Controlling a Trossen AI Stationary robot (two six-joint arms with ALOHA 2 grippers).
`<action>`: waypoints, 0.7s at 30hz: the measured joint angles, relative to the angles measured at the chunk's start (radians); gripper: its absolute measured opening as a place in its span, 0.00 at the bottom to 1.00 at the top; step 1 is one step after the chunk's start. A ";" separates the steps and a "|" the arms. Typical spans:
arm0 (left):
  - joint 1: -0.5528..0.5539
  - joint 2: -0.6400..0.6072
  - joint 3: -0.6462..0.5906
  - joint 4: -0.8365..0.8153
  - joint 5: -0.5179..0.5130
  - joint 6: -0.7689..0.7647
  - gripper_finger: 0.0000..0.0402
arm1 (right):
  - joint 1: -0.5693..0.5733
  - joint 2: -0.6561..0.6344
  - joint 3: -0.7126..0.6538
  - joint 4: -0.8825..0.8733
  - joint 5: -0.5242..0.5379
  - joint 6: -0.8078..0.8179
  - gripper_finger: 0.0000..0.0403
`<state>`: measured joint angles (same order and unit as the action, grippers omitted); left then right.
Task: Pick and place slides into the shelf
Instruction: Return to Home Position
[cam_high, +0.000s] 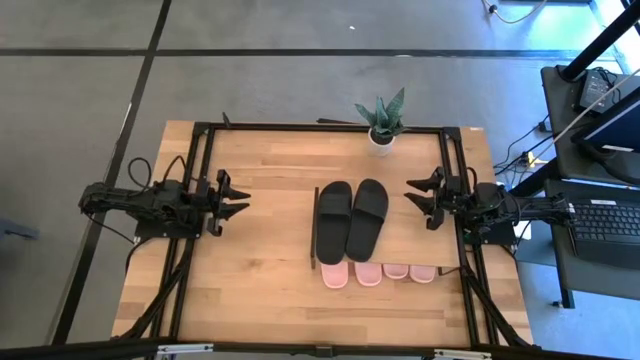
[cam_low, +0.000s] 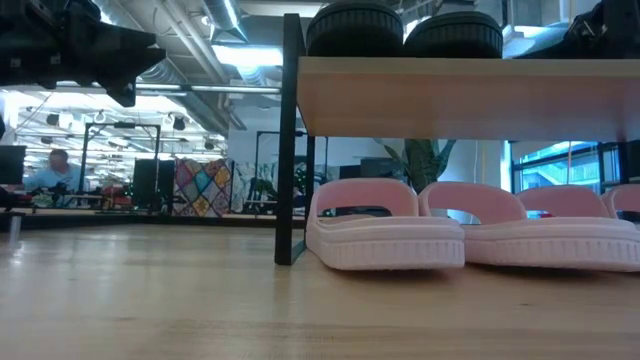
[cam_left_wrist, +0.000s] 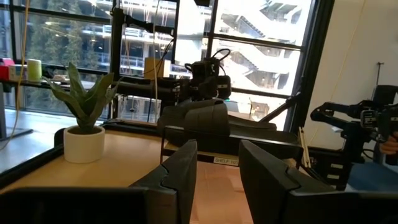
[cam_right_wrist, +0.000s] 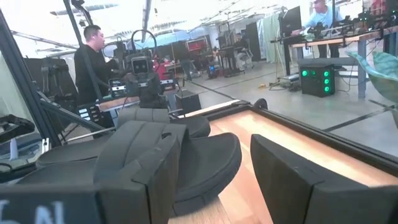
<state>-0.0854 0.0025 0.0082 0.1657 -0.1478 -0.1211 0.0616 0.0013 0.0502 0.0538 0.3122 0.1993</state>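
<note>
- Watching from my station, I see both arms at the sides of the desk (cam_high: 250, 290)
- left gripper (cam_high: 243, 201) hovers left of the shelf (cam_low: 450, 98), well apart from it; fingers apart, nothing held
- right gripper (cam_high: 411, 194) hovers at the shelf's right end, near the black slides (cam_high: 367, 215); fingers apart, empty
- black slides lie side by side on the shelf's top board
- four pink slides (cam_high: 368, 273) sit in a row on the desk under the shelf; ends poke out at its near edge
- potted plant (cam_high: 381, 135) stands at the far desk edge
</note>
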 joint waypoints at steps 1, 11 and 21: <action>0.000 0.000 0.000 0.000 0.000 0.000 0.28 | 0.000 0.000 -0.001 0.002 0.000 -0.002 0.50; 0.000 0.000 0.000 0.010 -0.010 0.000 0.28 | 0.000 0.000 0.003 0.008 0.001 -0.024 0.50; 0.019 0.000 0.006 0.025 -0.116 0.050 0.28 | -0.112 0.001 0.012 -0.004 0.135 -0.112 0.50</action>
<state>-0.0660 0.0025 0.0143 0.1909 -0.2633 -0.0706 -0.0506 0.0025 0.0618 0.0499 0.4477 0.0871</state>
